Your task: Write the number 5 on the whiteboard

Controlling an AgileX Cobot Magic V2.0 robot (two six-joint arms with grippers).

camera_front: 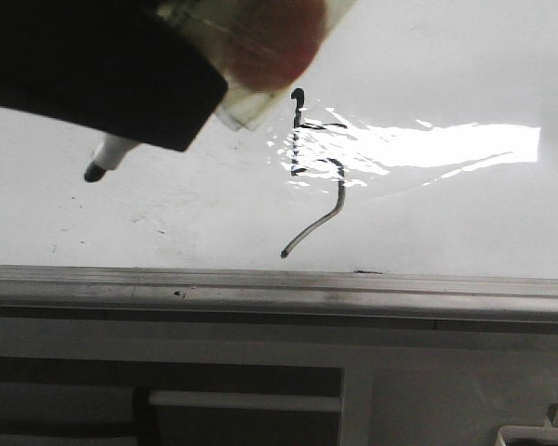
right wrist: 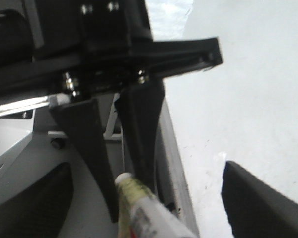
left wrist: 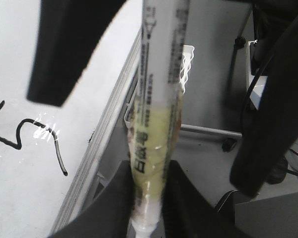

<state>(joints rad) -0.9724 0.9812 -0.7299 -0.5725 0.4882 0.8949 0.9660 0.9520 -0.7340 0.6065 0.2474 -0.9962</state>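
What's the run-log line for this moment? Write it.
left gripper: shut on marker | right gripper: open | number 5: drawn on whiteboard

A drawn number 5 (camera_front: 314,167) on the whiteboard (camera_front: 465,223)

The thin black line has a hooked top, an angular middle and a long curved greyish tail — it ends just above the grey metal edge strip. The whiteboard is glossy white, lies flat and carries faint dark specks — bright glare crosses the figure's middle.
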